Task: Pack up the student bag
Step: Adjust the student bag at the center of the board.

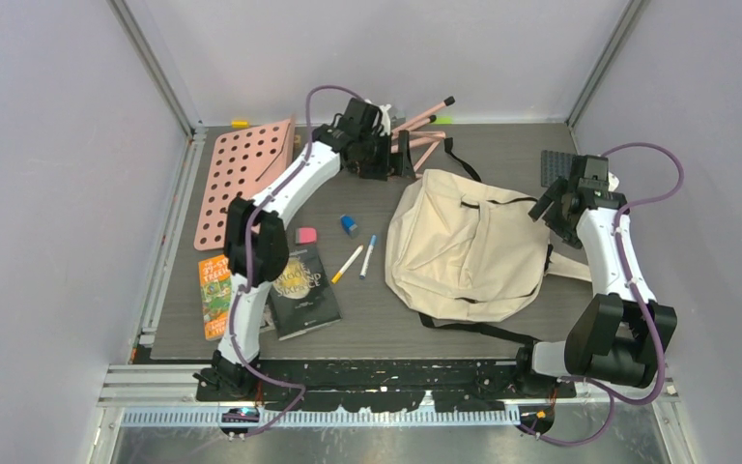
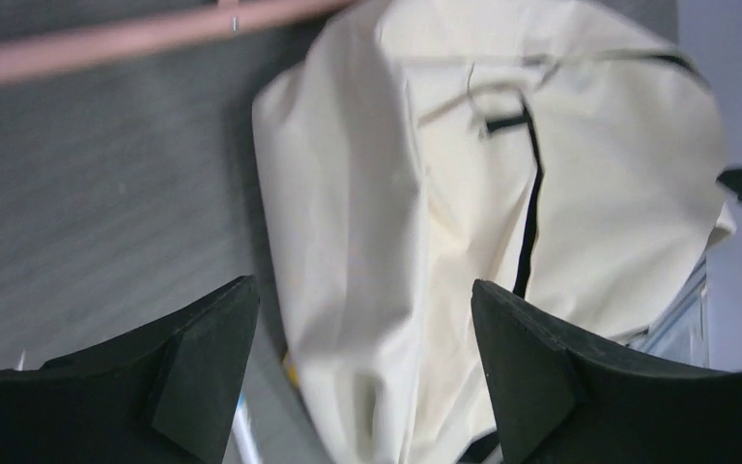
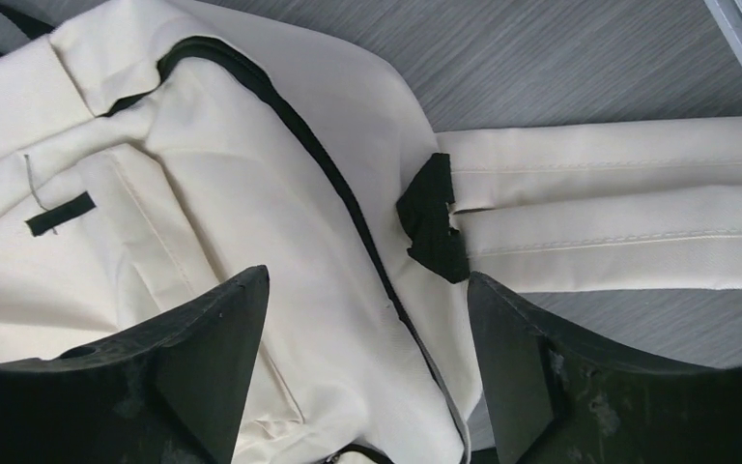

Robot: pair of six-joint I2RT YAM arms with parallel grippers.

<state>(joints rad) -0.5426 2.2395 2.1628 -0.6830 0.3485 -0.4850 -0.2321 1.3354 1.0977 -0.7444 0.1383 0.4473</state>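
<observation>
The bag (image 1: 469, 246) lies flat right of the table's (image 1: 377, 311) centre, long axis near-left to far-right. Its straps (image 3: 618, 159) trail right, ends hidden by the right arm (image 1: 618, 261). The right gripper (image 3: 367, 285) hangs released over it. Farther back, the left gripper (image 2: 362, 300) gapes empty, its view blurred.

bright, even overhead light – soft shadows; left wrist view blurred, student bag (image 2: 396, 242) slightly washed out
</observation>
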